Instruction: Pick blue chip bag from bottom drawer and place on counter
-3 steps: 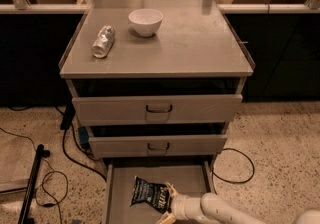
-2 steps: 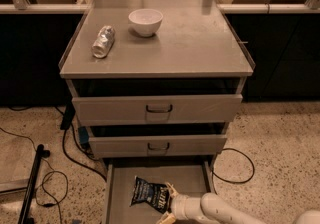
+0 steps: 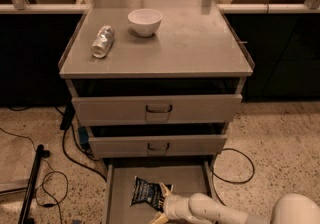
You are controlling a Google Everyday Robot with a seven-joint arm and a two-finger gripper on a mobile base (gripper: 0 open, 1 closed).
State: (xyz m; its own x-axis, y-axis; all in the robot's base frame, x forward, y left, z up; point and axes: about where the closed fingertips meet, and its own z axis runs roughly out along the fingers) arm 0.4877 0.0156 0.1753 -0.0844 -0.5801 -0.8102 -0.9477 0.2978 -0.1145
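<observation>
Grey counter (image 3: 200, 53) with a raised rim, carrying a white bowl (image 3: 145, 21) toward the back. Left of the bowl and slightly forward, a crushed silver can (image 3: 103, 41) on its side. Far below the bowl, over the bottom drawer (image 3: 186, 177), gripper (image 3: 160, 207), fingers spread, just beside the blue chip bag (image 3: 146, 192).

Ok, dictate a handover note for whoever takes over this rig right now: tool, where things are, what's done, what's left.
The tool is low in the open bottom grey metal drawer, at the right edge of the small dark blue chip bag; a grip on it is not confirmed.
Bag: lying on the drawer floor, not lifted.
The flat grey cabinet counter holds a crushed silver can and a white bowl, back left.
Done: drawer open, tool at bag.
Left: grasp, lift, place on counter.
</observation>
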